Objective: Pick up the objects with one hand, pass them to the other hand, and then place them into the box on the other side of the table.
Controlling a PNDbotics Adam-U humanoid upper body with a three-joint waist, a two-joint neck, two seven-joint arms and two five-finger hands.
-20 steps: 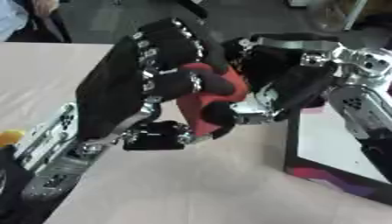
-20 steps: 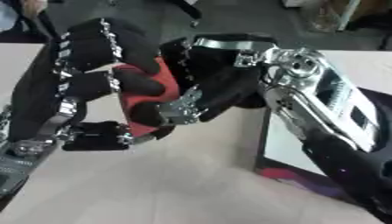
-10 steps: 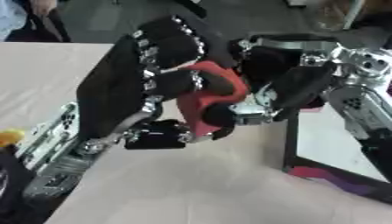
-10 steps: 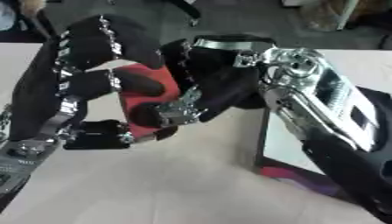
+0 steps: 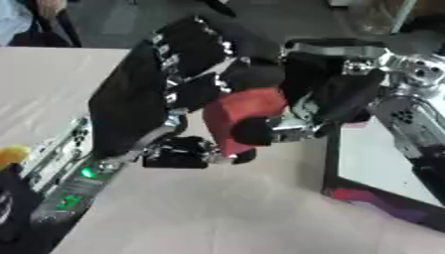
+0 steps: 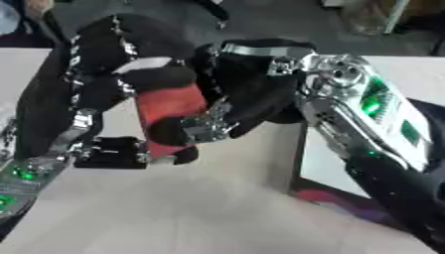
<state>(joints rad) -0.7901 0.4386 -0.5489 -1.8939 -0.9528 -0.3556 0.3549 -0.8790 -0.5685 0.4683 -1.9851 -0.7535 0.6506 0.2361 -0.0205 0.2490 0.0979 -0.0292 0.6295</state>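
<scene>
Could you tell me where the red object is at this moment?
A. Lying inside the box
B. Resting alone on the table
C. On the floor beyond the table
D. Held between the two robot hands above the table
D: the red object sits between the left robot hand and the right robot hand, both with fingers curled round it, beside the box rather than in it.
</scene>
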